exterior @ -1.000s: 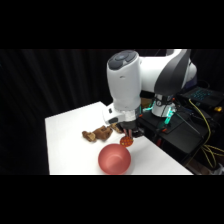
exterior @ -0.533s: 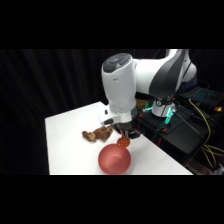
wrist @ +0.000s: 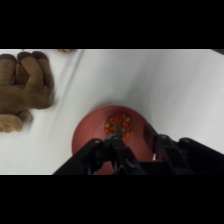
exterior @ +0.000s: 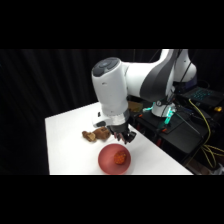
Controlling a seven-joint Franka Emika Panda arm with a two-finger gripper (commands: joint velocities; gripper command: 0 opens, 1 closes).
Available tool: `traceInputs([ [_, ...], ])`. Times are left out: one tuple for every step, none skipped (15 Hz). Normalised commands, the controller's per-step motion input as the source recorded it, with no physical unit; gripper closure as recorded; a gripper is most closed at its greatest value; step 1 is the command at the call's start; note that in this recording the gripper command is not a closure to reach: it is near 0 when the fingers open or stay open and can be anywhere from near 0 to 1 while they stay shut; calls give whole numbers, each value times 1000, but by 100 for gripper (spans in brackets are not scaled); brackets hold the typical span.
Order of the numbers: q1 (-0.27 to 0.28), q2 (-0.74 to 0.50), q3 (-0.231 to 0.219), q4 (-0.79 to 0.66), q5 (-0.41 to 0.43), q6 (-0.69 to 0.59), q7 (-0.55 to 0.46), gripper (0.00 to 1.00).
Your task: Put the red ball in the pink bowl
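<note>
I count one of everything on my feeds, and I'll place it all against the pink bowl (exterior: pixel 114 159). Largest is the white table (exterior: pixel 65 145), which the bowl sits on near its front edge in the side view. Next comes the single white arm (exterior: pixel 130 90), reaching over from the far side and ending just above the bowl's back rim. The one pink bowl (wrist: pixel 87 140) fills the lower middle of my wrist view. One brown plush toy (exterior: pixel 96 133) lies on the table just behind the bowl, apart from it; on the wrist feed the toy (wrist: pixel 25 87) sits off to the bowl's upper left. One gripper (wrist: pixel 134 136) hangs over the bowl with its fingers spread, gripping nothing. Smallest, the one red ball (wrist: pixel 118 125) rests inside the bowl, on its floor (exterior: pixel 120 157).
</note>
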Motion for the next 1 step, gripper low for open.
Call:
traceInputs([
  [-34, -10, -3, 55, -7, -5, -107, 0],
])
